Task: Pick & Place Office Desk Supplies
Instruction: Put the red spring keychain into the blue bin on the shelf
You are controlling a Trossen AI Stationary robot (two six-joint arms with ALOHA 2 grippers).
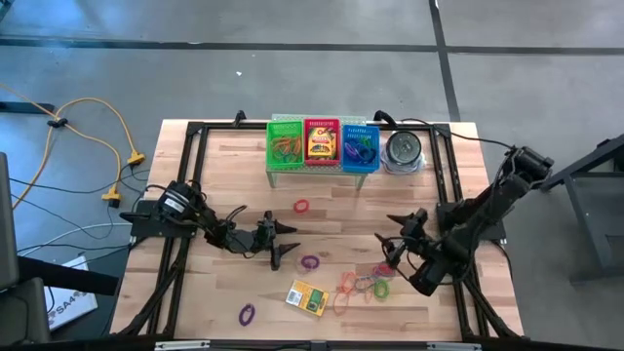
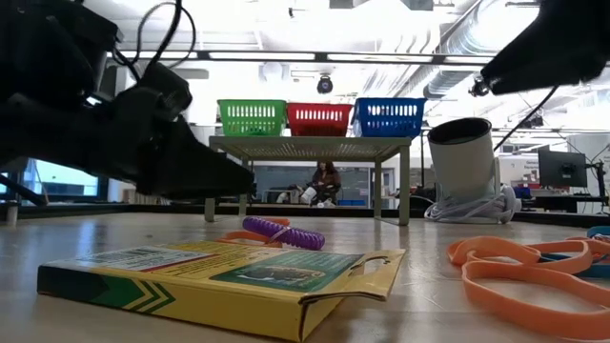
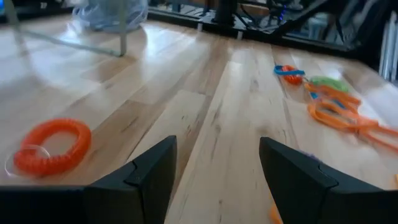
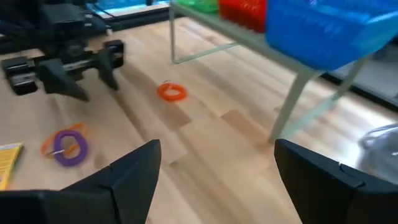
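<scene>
1. Left gripper (image 1: 283,246): fingers apart, nothing between them, above bare wood on the near side of the basket shelf (image 1: 322,168). A purple band (image 1: 310,262) lies just beside it; a thin loop may slip out from under closing fingers.
2. Right gripper (image 1: 398,239): fingers wide apart and empty, hovering by the band pile (image 1: 366,285). The tangled loops may lift together.
3. Crayon box (image 1: 306,298): flat on the table, nearer than the pile, flap open in the low view; gripping it by the flap may spill it.
4. Red band (image 1: 301,206): alone, closest to the shelf.
</scene>
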